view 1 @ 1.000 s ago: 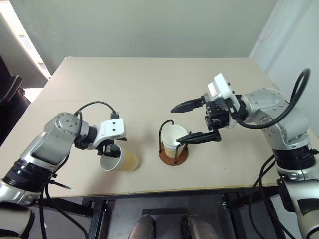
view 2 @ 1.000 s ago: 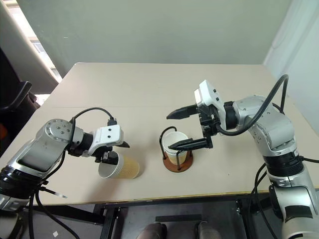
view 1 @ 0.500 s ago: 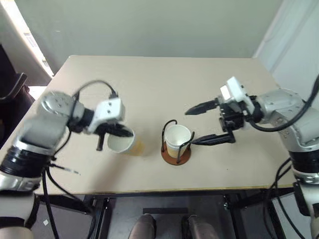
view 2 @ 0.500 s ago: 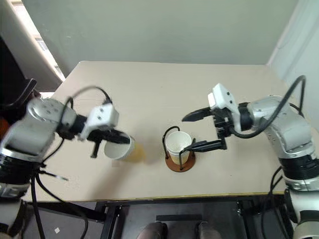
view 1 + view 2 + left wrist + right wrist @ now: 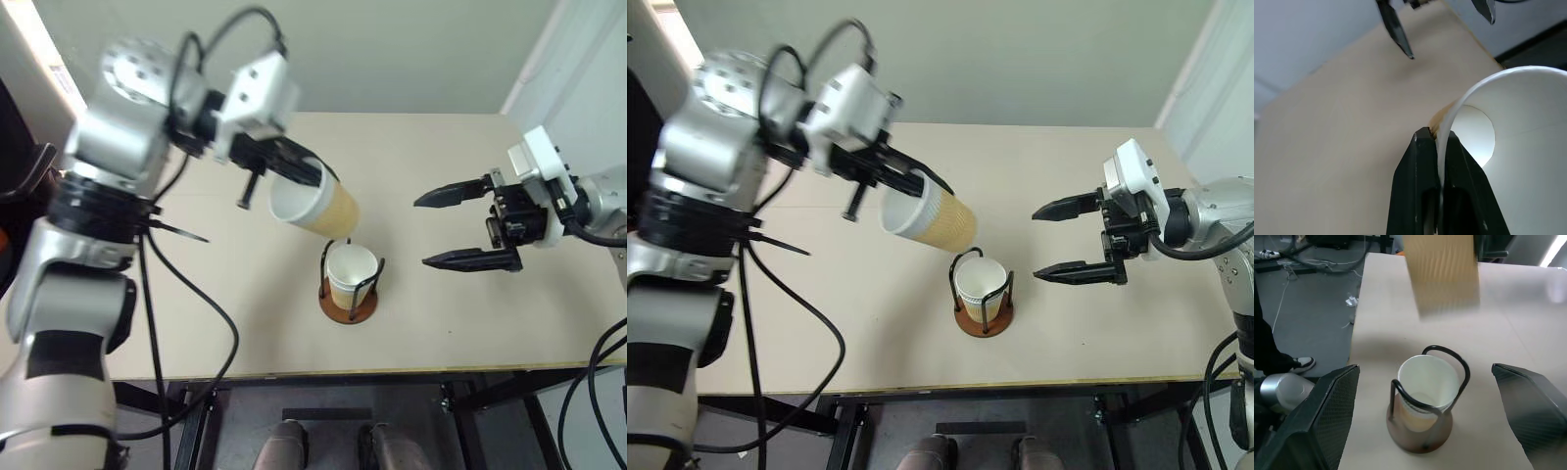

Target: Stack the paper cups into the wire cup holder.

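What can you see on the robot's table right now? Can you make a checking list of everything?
Surface: beige table, bare apart from the holder.
Job's things: wire cup holder stands upright near the front edge with one paper cup in the holder, mouth up. A second paper cup is in the air above and behind the holder, tilted on its side.
Clutter: nothing seen.
Grippers: left gripper is shut, pinching the rim of the lifted cup. Right gripper is open and empty, off to the holder's right.
Cables: black cables hang from the left arm over the table.
Surroundings: plain wall behind; in the right wrist view, a person's shoe on the floor.
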`<action>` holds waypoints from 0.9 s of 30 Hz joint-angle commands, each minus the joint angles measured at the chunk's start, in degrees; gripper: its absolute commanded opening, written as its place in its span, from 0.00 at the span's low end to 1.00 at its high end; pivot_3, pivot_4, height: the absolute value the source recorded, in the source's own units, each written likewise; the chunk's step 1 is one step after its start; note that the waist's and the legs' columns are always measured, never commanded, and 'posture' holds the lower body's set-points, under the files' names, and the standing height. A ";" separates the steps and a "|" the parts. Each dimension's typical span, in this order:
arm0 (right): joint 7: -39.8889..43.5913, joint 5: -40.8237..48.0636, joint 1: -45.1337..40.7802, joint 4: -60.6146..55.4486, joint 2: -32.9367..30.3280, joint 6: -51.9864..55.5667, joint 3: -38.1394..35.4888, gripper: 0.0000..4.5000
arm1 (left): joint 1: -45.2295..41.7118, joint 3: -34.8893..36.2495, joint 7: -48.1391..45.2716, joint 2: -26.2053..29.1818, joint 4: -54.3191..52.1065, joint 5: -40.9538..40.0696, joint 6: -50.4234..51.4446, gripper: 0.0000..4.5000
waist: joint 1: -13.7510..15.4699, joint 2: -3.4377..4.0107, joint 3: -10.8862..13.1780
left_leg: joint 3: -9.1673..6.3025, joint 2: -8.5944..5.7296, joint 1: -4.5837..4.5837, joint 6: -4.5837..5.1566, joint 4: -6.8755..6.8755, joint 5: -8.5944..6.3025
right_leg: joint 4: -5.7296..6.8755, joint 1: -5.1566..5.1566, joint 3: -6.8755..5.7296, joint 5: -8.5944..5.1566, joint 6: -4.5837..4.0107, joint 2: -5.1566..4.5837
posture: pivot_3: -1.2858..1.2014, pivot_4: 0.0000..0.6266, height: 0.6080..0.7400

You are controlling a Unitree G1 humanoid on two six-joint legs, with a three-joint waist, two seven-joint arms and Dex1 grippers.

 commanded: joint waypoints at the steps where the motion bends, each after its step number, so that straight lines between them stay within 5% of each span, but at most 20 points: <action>1: -1.67 2.57 0.92 -4.14 -1.42 1.47 -3.16 1.00 | -5.40 -5.73 -2.53 -0.79 4.53 -1.68 -6.39 0.00 | -0.06 0.01 0.01 | 0.03 0.00 -0.04 0.01 0.03 -0.01 | -0.03 0.00 0.01 0.01 0.05 0.00 | 0.52 0.24 1.00; 13: -6.68 4.85 5.84 -9.12 -3.93 3.78 -6.39 1.00 | -9.11 -18.49 -2.53 -4.12 10.49 -5.61 -15.84 0.00 | 0.27 0.03 0.01 | 0.14 -0.09 -0.49 0.51 0.94 -0.37 | -0.13 0.06 0.10 -0.10 0.76 -0.05 | 0.52 0.24 1.00; 27: -9.22 10.07 9.23 -12.61 -5.44 5.64 -9.82 1.00 | -8.64 -20.26 -2.53 -8.97 14.31 -3.93 -16.15 0.00 | 0.86 0.04 0.01 | 0.18 -0.22 -0.83 0.69 1.54 -0.47 | -0.15 0.06 0.12 -0.02 1.18 -0.14 | 0.52 0.24 1.00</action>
